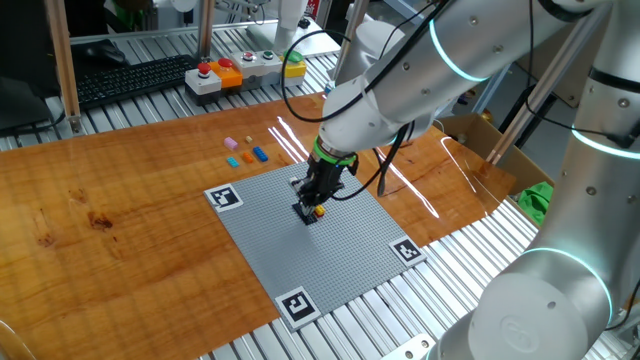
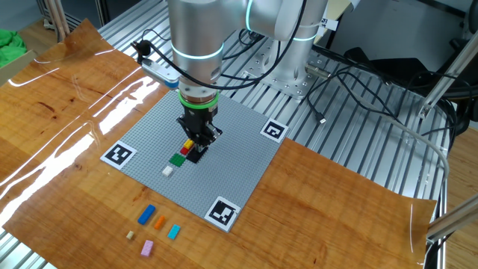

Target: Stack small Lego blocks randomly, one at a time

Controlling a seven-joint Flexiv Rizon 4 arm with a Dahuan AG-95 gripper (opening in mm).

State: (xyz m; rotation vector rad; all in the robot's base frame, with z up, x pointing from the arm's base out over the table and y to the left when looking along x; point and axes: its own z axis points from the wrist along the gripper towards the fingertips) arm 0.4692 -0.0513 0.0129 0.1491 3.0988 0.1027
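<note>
Grey baseplate (image 2: 239, 161): black Lego block at pincer (image 2: 193, 149) fingertips.

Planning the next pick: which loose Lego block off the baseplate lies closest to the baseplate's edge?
The blue block, the longest of the loose group on the wood. The orange, light blue, pink and tan blocks lie farther from the grey baseplate.

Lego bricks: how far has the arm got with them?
Early on. Green and white bricks already sit on the baseplate. The gripper is down there with a black brick at its tips. Blue, orange, light blue and pink bricks wait on the table.
</note>
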